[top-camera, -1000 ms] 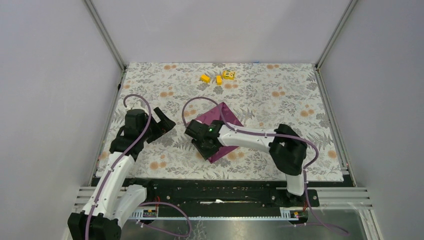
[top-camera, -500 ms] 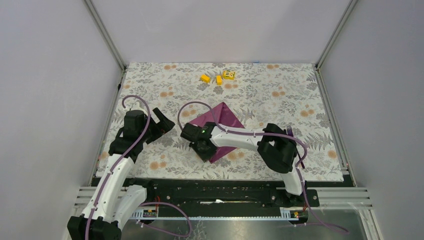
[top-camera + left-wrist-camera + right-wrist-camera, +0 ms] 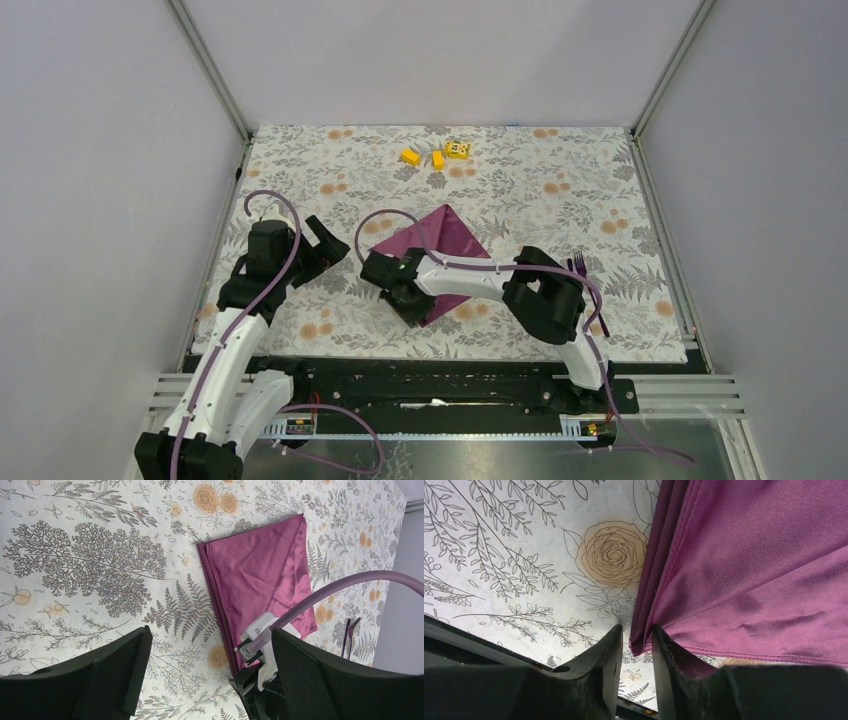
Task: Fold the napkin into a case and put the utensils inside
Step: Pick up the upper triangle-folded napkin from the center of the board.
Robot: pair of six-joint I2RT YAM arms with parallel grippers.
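The plum-purple napkin [image 3: 440, 240] lies folded into a broad layered rectangle on the floral cloth, also seen in the left wrist view [image 3: 260, 575]. No narrow case shows. My right gripper [image 3: 405, 300] is at the napkin's near left corner. In the right wrist view the jaws [image 3: 636, 632] stand narrowly open, with the corner of the napkin [image 3: 749, 570] between them. The corner touches the right finger, and a gap shows at the left one. The left gripper [image 3: 318, 252] hovers wide open left of the napkin, empty [image 3: 210, 635]. The purple fork [image 3: 578, 264] lies right of the napkin, and slim utensil handles [image 3: 350, 635] show there.
Yellow blocks [image 3: 437, 155] sit at the back of the table. The right arm's white link [image 3: 470, 278] stretches across the napkin's near side. Metal frame posts and grey walls enclose the table on three sides.
The right arm has swung left, lowering its gripper to the napkin's near left corner and uncovering the fork. The left arm has stayed put.
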